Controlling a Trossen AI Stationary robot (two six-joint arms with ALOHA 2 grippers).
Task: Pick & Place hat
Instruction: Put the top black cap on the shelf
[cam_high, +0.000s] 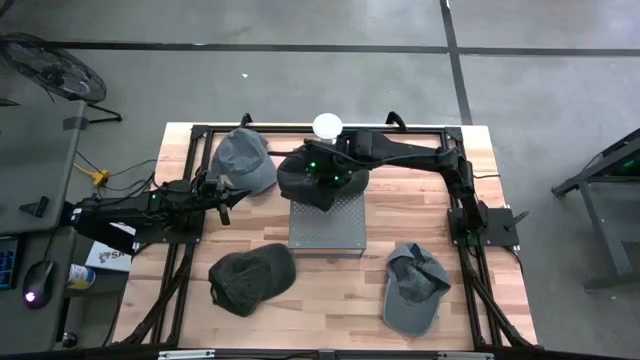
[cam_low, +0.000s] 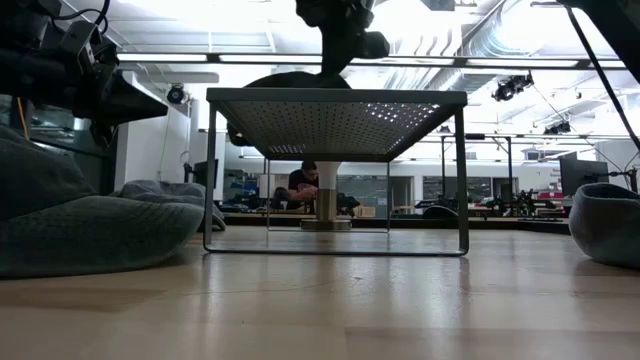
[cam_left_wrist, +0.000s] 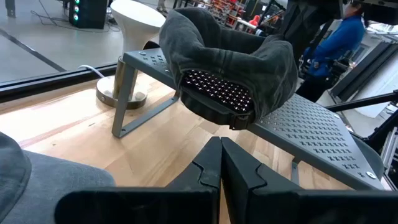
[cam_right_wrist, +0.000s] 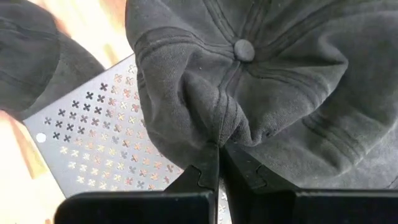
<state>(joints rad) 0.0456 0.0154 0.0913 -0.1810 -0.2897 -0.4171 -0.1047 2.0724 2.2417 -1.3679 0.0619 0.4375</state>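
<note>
Left gripper (cam_high: 224, 205) is sitting left of the rack (cam_high: 327, 228), fingers pressed together, holding nothing, pointing at the rack. Grey cap (cam_high: 243, 160) is lying just beyond it, at the rack's far left. Black cap (cam_high: 250, 276) is lying on the table (cam_high: 330, 300) at the rack's near left. Rack is standing mid-table, perforated metal top on legs. Right gripper (cam_right_wrist: 217, 149) is hovering over the rack's far edge, fingers pinching a fold of the dark hat (cam_high: 318, 178) at its crown. The hat is resting partly on the rack's far end, overhanging the edge. White lamp (cam_high: 327, 125) is standing just behind the rack. 1 more grey cap (cam_high: 413, 287) is lying at the rack's near right.
</note>
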